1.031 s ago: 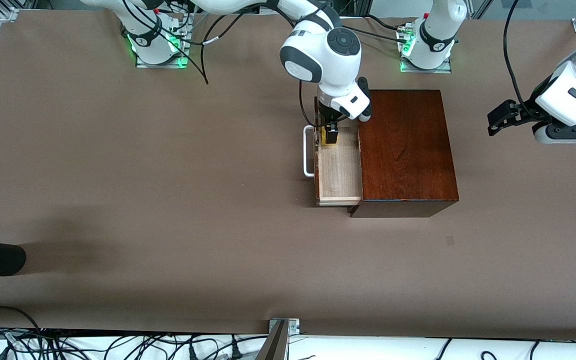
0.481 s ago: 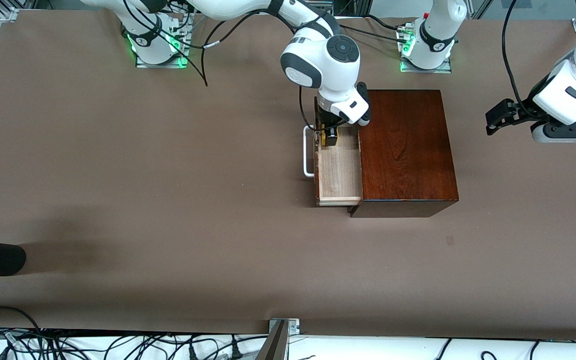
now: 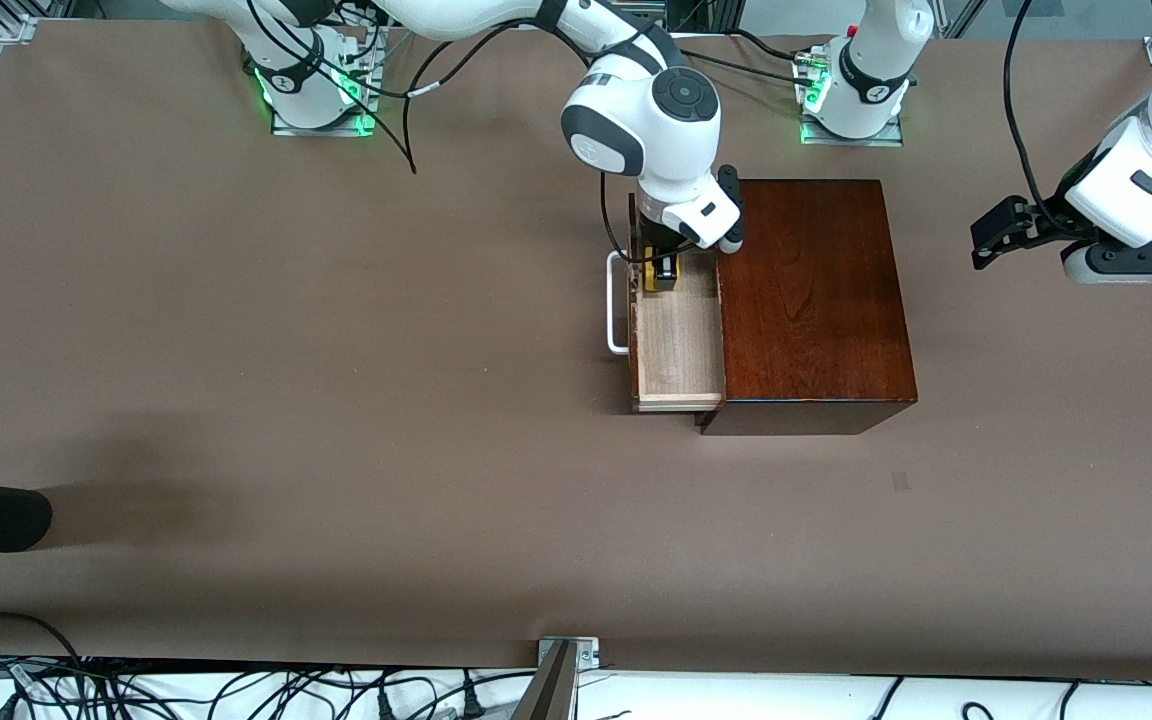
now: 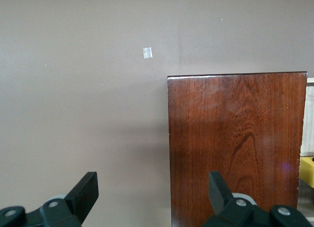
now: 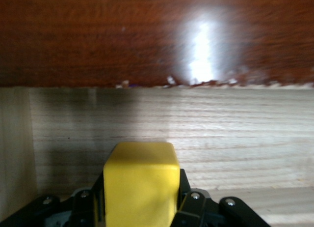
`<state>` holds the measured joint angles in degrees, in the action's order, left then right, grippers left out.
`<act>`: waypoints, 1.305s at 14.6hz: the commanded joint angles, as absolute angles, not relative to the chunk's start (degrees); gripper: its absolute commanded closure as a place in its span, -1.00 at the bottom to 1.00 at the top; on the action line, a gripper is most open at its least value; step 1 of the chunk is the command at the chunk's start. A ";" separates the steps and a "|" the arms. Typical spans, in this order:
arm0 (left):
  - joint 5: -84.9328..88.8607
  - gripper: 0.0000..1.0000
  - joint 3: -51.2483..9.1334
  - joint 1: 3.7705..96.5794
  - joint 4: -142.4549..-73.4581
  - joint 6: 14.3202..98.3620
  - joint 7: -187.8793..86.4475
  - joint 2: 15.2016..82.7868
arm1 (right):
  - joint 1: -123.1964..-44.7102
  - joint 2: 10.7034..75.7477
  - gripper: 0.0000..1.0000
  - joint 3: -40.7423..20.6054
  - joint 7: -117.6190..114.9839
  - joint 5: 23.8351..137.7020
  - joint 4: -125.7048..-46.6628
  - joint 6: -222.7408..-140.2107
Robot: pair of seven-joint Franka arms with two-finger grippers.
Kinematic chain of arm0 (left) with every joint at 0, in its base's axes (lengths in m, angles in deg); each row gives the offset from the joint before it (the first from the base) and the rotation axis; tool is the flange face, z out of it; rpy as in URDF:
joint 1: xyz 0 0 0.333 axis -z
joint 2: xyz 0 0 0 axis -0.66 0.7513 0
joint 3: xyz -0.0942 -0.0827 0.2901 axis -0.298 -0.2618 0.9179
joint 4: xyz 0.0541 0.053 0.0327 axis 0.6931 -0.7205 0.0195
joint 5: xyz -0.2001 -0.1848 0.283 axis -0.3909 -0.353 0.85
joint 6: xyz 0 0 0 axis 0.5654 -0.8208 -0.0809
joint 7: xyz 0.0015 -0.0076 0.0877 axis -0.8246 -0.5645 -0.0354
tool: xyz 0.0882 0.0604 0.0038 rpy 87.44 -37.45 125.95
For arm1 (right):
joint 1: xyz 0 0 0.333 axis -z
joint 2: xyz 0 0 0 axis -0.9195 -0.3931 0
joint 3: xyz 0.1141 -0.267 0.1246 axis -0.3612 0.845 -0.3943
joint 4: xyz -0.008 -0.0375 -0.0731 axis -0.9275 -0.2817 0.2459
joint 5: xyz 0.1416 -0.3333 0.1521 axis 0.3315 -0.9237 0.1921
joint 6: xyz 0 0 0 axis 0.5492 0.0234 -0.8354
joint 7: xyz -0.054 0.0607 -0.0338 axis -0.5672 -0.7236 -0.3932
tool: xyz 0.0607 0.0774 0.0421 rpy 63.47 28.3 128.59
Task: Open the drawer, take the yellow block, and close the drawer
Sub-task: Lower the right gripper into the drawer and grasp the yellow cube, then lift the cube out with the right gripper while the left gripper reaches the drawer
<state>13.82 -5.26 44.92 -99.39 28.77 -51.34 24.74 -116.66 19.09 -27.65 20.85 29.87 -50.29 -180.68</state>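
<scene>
Dark reddish-brown box, front view: the drawer (image 3: 677, 335) stands pulled out toward the right arm's end of the table, pale interior exposed, white handle (image 3: 617, 303) outermost. The right gripper (image 3: 660, 272) reaches down into the drawer at the end farther from the front camera, clamped on the yellow block (image 3: 654, 277). The left gripper (image 3: 998, 232) waits over bare table at the left arm's end, jaws wide.

Left wrist view: spread fingers (image 4: 84, 191), only the right one over the box top (image 4: 235, 143).

Right wrist view: the block (image 5: 141, 187) sits pinched between the fingers, above the drawer floor.

Progress: opening done, grasp made; lifting out and closing remain. Against a second ago, the right jaws have narrowed onto the block; the drawer has not moved.
</scene>
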 commanded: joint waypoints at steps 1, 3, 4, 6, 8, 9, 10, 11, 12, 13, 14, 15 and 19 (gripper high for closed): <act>12.71 -1.00 -5.28 44.99 -98.77 28.30 -51.37 24.25 | -116.08 23.87 1.00 -27.82 19.93 30.03 -46.16 -171.97; 12.63 -1.00 -5.19 44.99 -98.68 28.30 -51.71 24.25 | -113.80 27.64 1.00 -27.74 19.84 32.40 -44.73 -168.18; 12.71 -1.00 -5.19 45.17 -98.68 27.95 -52.07 24.25 | -112.57 29.93 1.00 -27.30 19.84 33.54 -44.82 -167.12; 12.63 -1.00 -5.37 45.87 -98.60 25.06 -52.16 24.34 | -108.89 32.93 1.00 -27.21 19.75 35.13 -44.82 -163.96; 12.63 -1.00 -5.98 47.01 -98.51 24.17 -52.07 24.25 | -103.62 35.13 1.00 -27.03 18.88 38.37 -44.82 -163.07; 12.63 -1.00 -6.68 47.10 -97.99 23.65 -52.16 24.34 | -101.07 36.18 1.00 -26.51 18.61 39.86 -44.99 -163.15; 12.63 -1.00 -7.82 47.19 -97.46 23.12 -52.16 24.43 | -98.43 37.67 1.00 -25.98 18.44 40.75 -45.78 -162.98; 12.63 -1.00 -9.31 47.19 -97.37 22.77 -52.16 24.69 | -95.36 39.25 1.00 -25.98 17.39 41.54 -47.70 -162.63; 12.63 -1.00 -11.15 47.19 -97.28 22.85 -52.24 24.69 | -92.11 41.79 1.00 -25.98 16.25 42.42 -50.76 -162.88; 12.71 -1.00 -13.26 47.19 -97.19 22.76 -52.33 24.78 | -89.47 44.77 1.00 -26.06 15.46 42.78 -55.14 -162.97; 12.54 -1.00 -15.45 47.28 -97.19 22.76 -52.42 24.78 | -87.44 47.85 1.00 -25.98 15.19 42.52 -59.71 -163.06; 11.75 -1.00 -18.09 47.28 -97.28 22.85 -53.38 24.87 | -84.64 50.23 1.00 -25.98 14.75 42.60 -63.76 -162.98; 6.75 -1.00 -27.85 47.28 -97.19 25.38 -62.60 29.42 | -73.83 57.53 1.00 -25.98 9.50 42.78 -77.30 -162.71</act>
